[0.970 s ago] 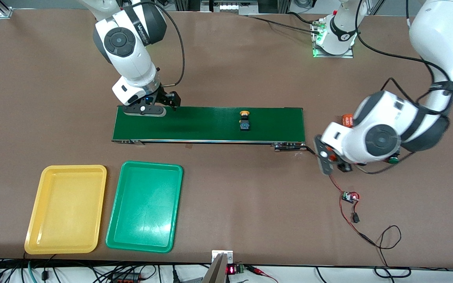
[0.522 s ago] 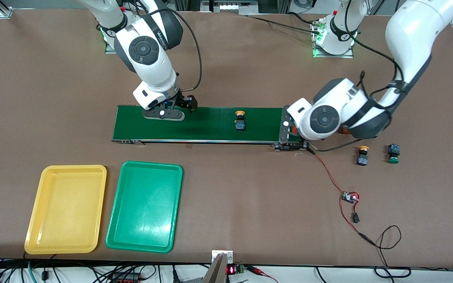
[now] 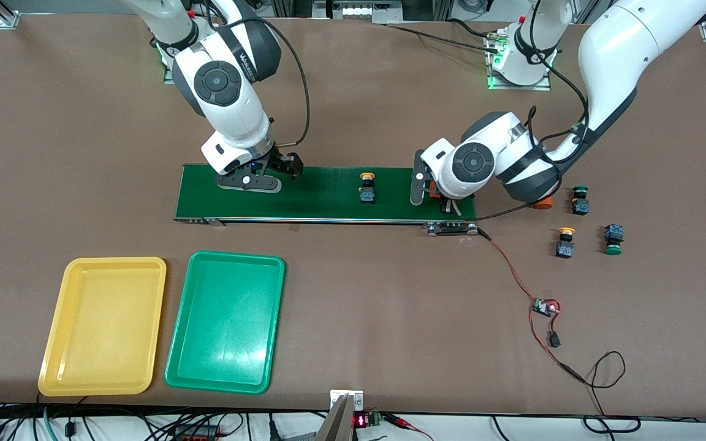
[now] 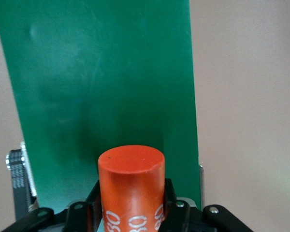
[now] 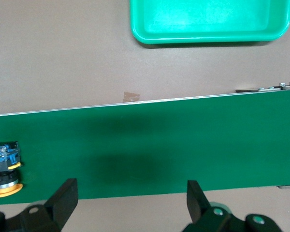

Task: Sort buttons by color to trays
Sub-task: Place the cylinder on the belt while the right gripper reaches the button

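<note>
One yellow-capped button [image 3: 366, 187] [image 5: 5, 169] lies on the dark-green conveyor belt [image 3: 316, 193]. Off the belt, toward the left arm's end of the table, lie another yellow button [image 3: 565, 242] and two green buttons [image 3: 613, 239] [image 3: 580, 201]. My left gripper [image 3: 429, 187] [image 4: 130, 203] hangs over that end of the belt, opening around an orange cylinder [image 4: 130, 183] with white print. Over the belt's other end my right gripper [image 3: 249, 179] [image 5: 130, 198] is open and holds nothing. The yellow tray [image 3: 103, 324] and green tray [image 3: 225, 321] lie side by side nearer the front camera, with nothing in them.
A second orange cylinder [image 3: 544, 204] peeks out from under the left arm beside the belt. A red wire with a small circuit board [image 3: 544, 306] trails from the belt's motor end [image 3: 451, 228] toward the front edge.
The left arm swung from over the loose buttons to the belt's end, carrying the orange cylinder. The yellow button on the belt drifted toward the right arm's end. The right gripper shifted slightly along the belt.
</note>
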Controlling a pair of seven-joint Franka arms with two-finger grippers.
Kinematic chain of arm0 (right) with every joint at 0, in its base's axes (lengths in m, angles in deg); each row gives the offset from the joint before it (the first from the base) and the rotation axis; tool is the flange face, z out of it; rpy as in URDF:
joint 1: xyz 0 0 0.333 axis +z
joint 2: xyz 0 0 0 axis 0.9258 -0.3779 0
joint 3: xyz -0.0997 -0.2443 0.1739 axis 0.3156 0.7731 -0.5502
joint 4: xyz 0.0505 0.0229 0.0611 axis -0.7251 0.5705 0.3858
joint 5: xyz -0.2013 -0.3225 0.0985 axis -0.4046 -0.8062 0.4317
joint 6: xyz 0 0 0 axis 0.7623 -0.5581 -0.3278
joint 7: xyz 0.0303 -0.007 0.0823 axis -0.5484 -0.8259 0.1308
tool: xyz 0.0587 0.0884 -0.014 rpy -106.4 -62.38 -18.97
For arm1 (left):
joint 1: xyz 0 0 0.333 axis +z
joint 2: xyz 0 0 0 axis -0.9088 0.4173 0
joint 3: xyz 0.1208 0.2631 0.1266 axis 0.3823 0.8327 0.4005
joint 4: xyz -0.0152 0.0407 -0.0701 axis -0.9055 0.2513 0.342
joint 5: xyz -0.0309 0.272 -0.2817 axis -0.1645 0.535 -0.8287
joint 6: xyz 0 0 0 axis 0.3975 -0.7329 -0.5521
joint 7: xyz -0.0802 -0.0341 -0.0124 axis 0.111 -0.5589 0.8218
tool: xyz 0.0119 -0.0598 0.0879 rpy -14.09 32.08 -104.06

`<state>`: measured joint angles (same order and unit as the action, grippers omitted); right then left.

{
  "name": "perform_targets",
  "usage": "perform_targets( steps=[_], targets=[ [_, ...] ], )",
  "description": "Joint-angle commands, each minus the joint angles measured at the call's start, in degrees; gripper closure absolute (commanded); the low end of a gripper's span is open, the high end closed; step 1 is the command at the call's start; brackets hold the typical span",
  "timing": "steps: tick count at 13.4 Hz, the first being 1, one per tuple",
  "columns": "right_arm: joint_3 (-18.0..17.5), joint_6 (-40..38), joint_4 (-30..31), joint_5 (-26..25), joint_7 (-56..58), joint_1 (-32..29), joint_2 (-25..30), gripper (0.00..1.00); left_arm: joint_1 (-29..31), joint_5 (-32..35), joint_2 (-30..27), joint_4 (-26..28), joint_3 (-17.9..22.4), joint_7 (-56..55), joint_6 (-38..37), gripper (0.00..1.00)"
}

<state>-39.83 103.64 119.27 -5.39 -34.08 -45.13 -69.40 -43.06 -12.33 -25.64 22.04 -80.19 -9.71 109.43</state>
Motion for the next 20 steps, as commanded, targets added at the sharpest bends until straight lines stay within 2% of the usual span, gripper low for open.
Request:
perform_targets(
  steps=[1, 4, 6, 9, 11, 13, 15, 17, 18, 20],
  targets=[
    [0.01, -1.23, -0.70, -0.38, 0.11, -0.26, 0.04, 0.00, 0.92, 0.84, -1.72, 0.74, -0.69, -0.90, 0.39, 0.00],
    [0.01, -1.23, -0.70, -0.38, 0.02, -0.08, 0.04, 0.00, 2.41, 0.75, -2.86, 0.48, -1.57, -0.47, -0.14, 0.00],
    [-0.08, -0.97, -0.70, -0.38, -0.41, 0.35, -0.23, 0.00, 5.74, 0.66, -3.83, -1.71, -5.86, -1.52, -3.19, 0.00],
    [-0.08, -0.53, -0.61, -0.29, -0.94, 1.67, -0.93, 0.00, 5.93, 0.40, -3.84, -13.37, -6.06, -3.27, -16.88, 0.00],
    [-0.08, 0.08, -0.70, -0.20, -0.94, 2.46, -1.37, 0.00, 5.93, 0.65, -3.40, -16.92, -4.74, -8.34, -18.94, 0.00],
    [-0.08, 2.71, -0.79, 0.06, -2.68, 4.21, -3.03, 0.00, 6.02, 1.80, -3.74, -17.45, 0.16, -18.95, -18.51, 0.00],
    [-0.08, 6.22, -0.96, -0.29, -5.42, 5.88, -5.14, 0.00, 5.15, 3.64, -2.18, -21.22, 4.38, -28.46, -18.68, 0.00],
    [-0.08, 8.08, -1.14, -1.25, -4.82, 6.51, -6.72, 0.00, 5.31, 4.17, -1.90, -21.85, 8.78, -37.24, -18.86, 0.00],
    [-0.08, 8.78, -1.14, -2.13, -4.72, 6.94, -7.25, 0.00, 5.58, 4.26, -1.47, -21.85, 10.63, -39.99, -18.86, 0.00],
    [-0.08, 9.31, -1.57, -2.58, -4.81, 7.91, -8.40, 0.00, 4.53, 4.70, 1.33, -22.89, 17.03, -40.54, -18.16, 0.00]
  ],
)
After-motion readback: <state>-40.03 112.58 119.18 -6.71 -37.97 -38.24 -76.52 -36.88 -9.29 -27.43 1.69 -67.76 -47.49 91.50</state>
